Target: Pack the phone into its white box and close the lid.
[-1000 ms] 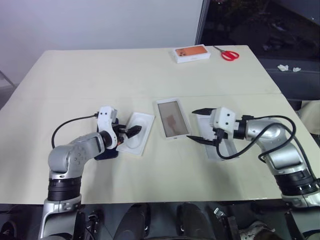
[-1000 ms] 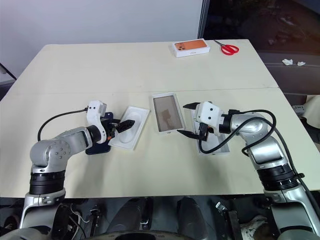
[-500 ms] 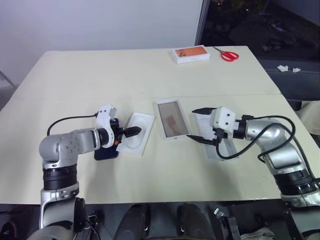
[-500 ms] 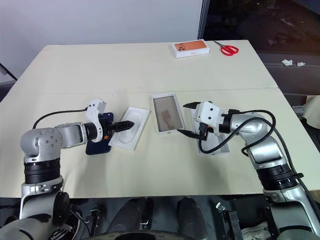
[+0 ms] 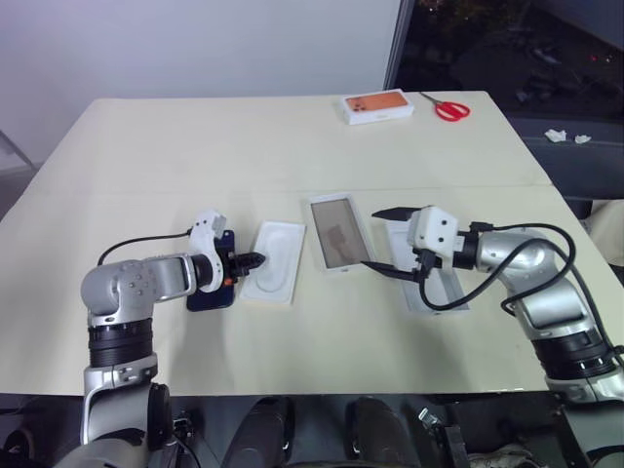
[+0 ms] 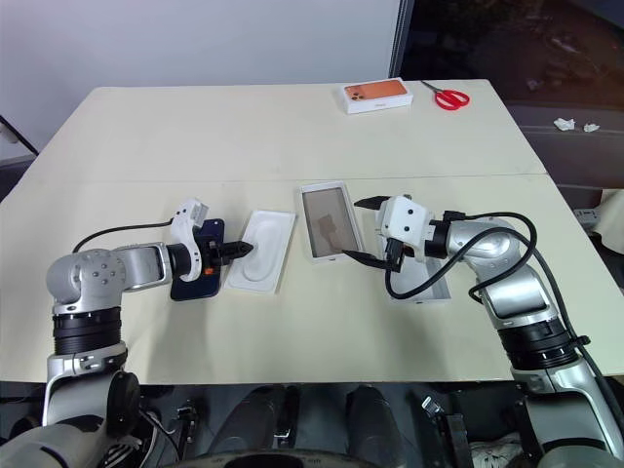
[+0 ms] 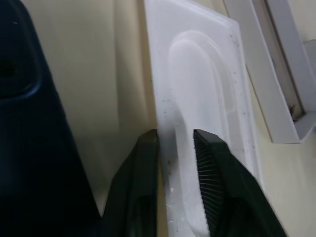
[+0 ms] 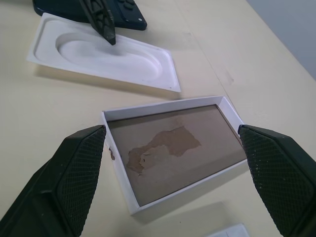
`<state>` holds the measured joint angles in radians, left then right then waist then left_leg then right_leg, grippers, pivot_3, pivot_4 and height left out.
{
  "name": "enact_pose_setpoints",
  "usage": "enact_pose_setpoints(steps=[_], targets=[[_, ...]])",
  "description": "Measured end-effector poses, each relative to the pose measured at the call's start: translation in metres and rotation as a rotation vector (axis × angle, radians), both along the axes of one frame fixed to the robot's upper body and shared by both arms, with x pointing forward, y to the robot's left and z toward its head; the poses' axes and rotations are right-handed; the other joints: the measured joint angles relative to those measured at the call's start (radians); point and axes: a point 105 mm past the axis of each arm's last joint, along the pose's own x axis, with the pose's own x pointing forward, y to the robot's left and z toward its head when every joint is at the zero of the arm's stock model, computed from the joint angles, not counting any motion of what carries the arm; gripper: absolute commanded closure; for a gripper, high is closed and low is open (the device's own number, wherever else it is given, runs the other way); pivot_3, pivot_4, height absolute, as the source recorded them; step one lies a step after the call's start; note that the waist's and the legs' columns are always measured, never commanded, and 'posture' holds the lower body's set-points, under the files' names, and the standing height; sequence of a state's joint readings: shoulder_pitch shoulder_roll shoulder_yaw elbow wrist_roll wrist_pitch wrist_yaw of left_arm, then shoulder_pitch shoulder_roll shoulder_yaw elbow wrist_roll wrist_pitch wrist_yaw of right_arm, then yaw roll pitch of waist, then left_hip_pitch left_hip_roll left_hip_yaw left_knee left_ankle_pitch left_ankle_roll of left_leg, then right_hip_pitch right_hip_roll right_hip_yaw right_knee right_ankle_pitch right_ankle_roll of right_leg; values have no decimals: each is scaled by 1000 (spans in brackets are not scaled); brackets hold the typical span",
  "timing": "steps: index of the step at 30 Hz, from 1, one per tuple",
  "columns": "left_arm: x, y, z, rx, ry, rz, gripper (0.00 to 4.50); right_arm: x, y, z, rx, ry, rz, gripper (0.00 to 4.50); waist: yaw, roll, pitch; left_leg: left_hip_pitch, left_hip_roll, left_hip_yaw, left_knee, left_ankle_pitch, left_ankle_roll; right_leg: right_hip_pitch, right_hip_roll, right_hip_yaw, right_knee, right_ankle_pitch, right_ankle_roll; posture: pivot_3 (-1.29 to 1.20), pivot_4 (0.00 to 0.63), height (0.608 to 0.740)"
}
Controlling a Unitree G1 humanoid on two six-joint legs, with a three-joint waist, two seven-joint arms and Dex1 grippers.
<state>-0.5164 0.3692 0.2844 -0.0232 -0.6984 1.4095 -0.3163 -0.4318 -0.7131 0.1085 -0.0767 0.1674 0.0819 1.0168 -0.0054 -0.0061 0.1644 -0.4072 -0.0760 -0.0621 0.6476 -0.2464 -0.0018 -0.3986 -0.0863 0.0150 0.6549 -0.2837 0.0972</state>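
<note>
L arm is seen bent at elbow, forearm lying low over the beige table (image 5: 292,136), wrist aimed toward table centre. L gripper (image 6: 244,251) is narrowed to a slim gap; in L wrist view its black fingers (image 7: 143,173) straddle the long edge of the round-cornered white plastic insert tray (image 5: 273,263), one finger outside the rim, one over the tray. Whether the rim is actually pinched cannot be told.

Slim dark navy-blue phone (image 5: 212,278) is lying flat on the table under the L wrist, just beside the tray.

Shallow white cardboard box (image 5: 339,234) w/ brownish torn inner floor is sitting open at table centre, btwn tray and R gripper.

R arm is held out w/ elbow to the side, forearm angled inward. R gripper (image 5: 383,243) is spread wide, nothing held, hovering beside the box. White rectangular lid (image 5: 439,290) is lying under the R forearm.
</note>
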Motion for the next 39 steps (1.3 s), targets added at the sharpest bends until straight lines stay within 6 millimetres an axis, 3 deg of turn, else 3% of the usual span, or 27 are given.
enact_pose_setpoints(steps=[3, 7, 21, 29, 33, 36, 39], targets=[[0, 0, 0, -3, 1, 1, 3278, 0, 0, 0, 0, 0, 0, 0, 0, 0, 0, 0, 0, 0, 0, 0, 0, 0, 0, 0, 0, 0, 0, 0, 150, 740], [-1, 0, -3, -9, 14, 9, 4476, 0, 0, 0, -3, -2, -1, 0, 0, 0, 0, 0, 0, 0, 0, 0, 0, 0, 0, 0, 0, 0, 0, 0, 150, 740], [-3, 6, -1, -166, 70, 63, 4476, -1, 2, -3, 1, 28, 8, 0, -4, -1, 1, -1, 0, 0, 0, 0, 0, -1, 0, 0, 0, 0, 0, 0, 150, 740], [4, 27, 28, -239, 5, 126, 4476, -7, 22, -28, -47, 170, 77, 0, -6, -4, 2, -1, 1, 0, 0, 0, -1, -2, 1, 0, 0, 0, 0, 0, 150, 740], [5, 31, 34, -230, -15, 138, 4476, 0, 33, -35, -54, 222, 86, 0, -6, -4, 2, -1, 1, 0, 0, 1, -2, -3, 1, 0, 0, 0, 0, 0, 150, 740], [8, 30, 37, -231, -26, 144, 4500, 11, 35, -39, -73, 262, 71, 750, -5, -5, 3, -2, 1, 0, -1, 1, -2, -3, 1, 0, 0, 0, 0, 0, 150, 740], [8, 33, 41, -224, -45, 161, 4500, 16, 32, -49, -110, 291, 53, 2207, -4, -5, 3, -2, 0, 0, -1, 1, -2, -3, 0, 0, 0, 0, 0, 0, 150, 740]])
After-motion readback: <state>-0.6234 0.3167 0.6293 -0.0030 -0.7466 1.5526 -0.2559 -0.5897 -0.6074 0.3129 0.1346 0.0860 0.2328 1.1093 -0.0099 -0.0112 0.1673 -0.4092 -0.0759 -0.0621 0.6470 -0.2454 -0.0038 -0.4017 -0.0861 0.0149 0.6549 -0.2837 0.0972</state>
